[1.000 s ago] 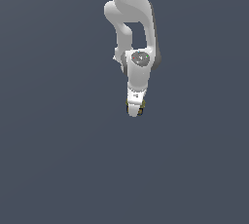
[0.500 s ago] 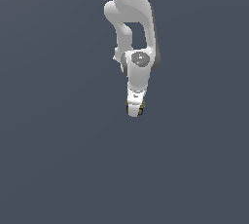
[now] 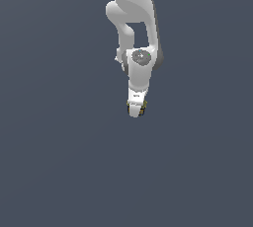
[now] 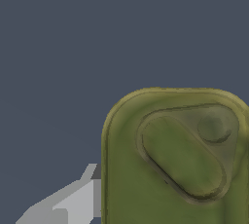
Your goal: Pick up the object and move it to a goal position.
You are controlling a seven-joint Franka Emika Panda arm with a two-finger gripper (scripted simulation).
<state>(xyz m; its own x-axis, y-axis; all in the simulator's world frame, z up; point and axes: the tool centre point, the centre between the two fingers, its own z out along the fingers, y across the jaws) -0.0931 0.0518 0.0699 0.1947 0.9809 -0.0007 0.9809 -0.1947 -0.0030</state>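
Note:
In the exterior view the white arm comes down from the top, and my gripper [image 3: 136, 110] hangs at its lower end, near the middle of the picture. The object [image 3: 143, 106], a tiny yellow-olive block, shows as slivers on both sides of the white fingertips, and the gripper is shut on it. In the wrist view the object [image 4: 180, 159] is very close, olive-yellow with a greener raised patch and a rounded rim. One grey finger [image 4: 73, 201] lies against its side. The other finger is hidden.
Plain dark grey-blue ground [image 3: 59, 162] lies all around the arm in both views. No other objects, edges or goal marker show.
The wrist has shifted very slightly toward the exterior view's left. The object stays between the fingers.

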